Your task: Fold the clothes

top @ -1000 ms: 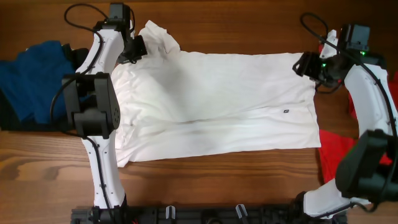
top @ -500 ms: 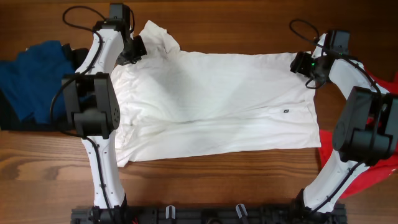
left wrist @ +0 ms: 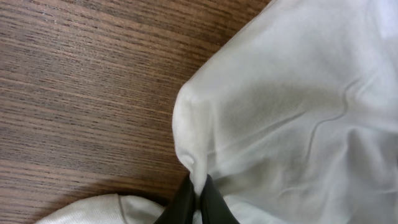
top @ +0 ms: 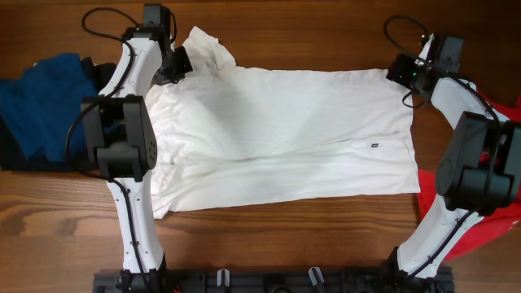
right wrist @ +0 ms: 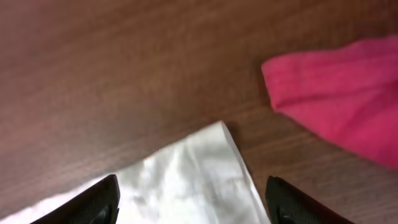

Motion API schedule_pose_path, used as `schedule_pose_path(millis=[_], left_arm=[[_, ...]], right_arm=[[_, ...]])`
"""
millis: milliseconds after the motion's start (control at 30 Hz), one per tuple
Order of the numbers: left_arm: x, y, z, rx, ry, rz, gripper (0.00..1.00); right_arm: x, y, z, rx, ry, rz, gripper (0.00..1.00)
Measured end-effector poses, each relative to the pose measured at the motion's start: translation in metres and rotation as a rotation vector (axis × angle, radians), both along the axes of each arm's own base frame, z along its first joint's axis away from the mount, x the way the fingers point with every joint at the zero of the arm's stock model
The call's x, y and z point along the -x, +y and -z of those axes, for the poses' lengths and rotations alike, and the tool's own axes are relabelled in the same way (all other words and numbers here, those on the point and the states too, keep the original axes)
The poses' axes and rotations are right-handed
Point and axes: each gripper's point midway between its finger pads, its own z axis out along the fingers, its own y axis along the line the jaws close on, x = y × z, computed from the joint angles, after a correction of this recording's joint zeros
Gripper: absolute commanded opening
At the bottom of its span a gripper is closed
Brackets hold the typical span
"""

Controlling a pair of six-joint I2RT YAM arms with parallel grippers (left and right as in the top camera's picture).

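- A white T-shirt (top: 277,134) is spread flat across the middle of the wooden table (top: 309,24) in the overhead view, with its sleeves toward the left of the frame.
- The left gripper (top: 173,65) is seen at the upper left of the frame, clamped tight on a fold of the shirt by the sleeve.
- In the left wrist view, the cloth is pinched into a little peak between the dark fingers (left wrist: 186,202).
- The right gripper (top: 400,73) is held at the upper right, with its jaws spread wide and nothing gripped.
- In the right wrist view, the shirt's corner is seen between the two fingertips (right wrist: 99,199). It looks to be lying loose on the wood, though the picture is blurry.
- A blue garment (top: 41,106) is bunched at the left edge.
- A red garment (top: 444,203) is piled at the right edge, just beside the shirt's hem.
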Motion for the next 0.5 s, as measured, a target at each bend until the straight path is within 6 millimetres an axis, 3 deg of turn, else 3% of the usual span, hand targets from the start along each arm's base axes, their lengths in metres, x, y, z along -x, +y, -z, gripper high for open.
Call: schedule_pose_path(millis=[167, 300, 500], left_arm=[[0.0, 0.0, 0.0, 0.0, 0.003, 0.0, 0.04], [0.002, 0.0, 0.0, -0.001, 0.012, 0.0, 0.04], [0.003, 0.0, 0.0, -0.002, 0.016, -0.004, 0.04]], right_arm=[[-0.004, -0.002, 0.002, 0.008, -0.013, 0.002, 0.76], [-0.002, -0.003, 0.024, 0.009, 0.021, 0.003, 0.76], [-0.006, -0.004, 0.025, 0.018, 0.014, 0.0, 0.71]])
